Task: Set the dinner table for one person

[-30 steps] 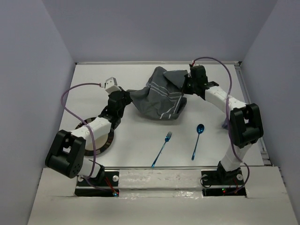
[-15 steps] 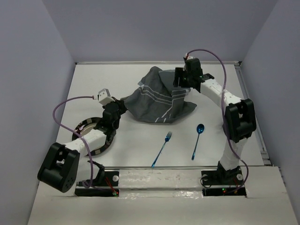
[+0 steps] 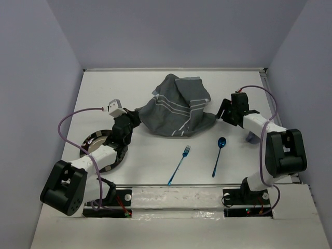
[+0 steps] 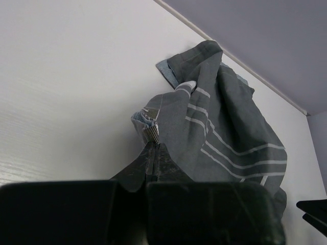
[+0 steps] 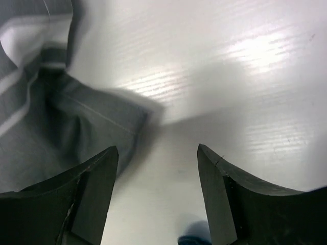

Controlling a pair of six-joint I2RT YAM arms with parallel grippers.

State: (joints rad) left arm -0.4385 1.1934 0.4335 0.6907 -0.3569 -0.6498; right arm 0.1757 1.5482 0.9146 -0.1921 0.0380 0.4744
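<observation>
I pinched the crumpled dark grey striped cloth placemat point(image 3: 176, 111) in my left hand point(image 4: 153, 147); right hand point(image 5: 157, 158) gaped empty; large white desk point(image 3: 104, 93) not yet set.

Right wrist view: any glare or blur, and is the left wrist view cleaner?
Right wrist: a glare patch on the dinner table, the placemat blurred, the right hand dark. Left wrist: the placemat's stripes sharp, the left hand a dark, unfocused mass.
</observation>
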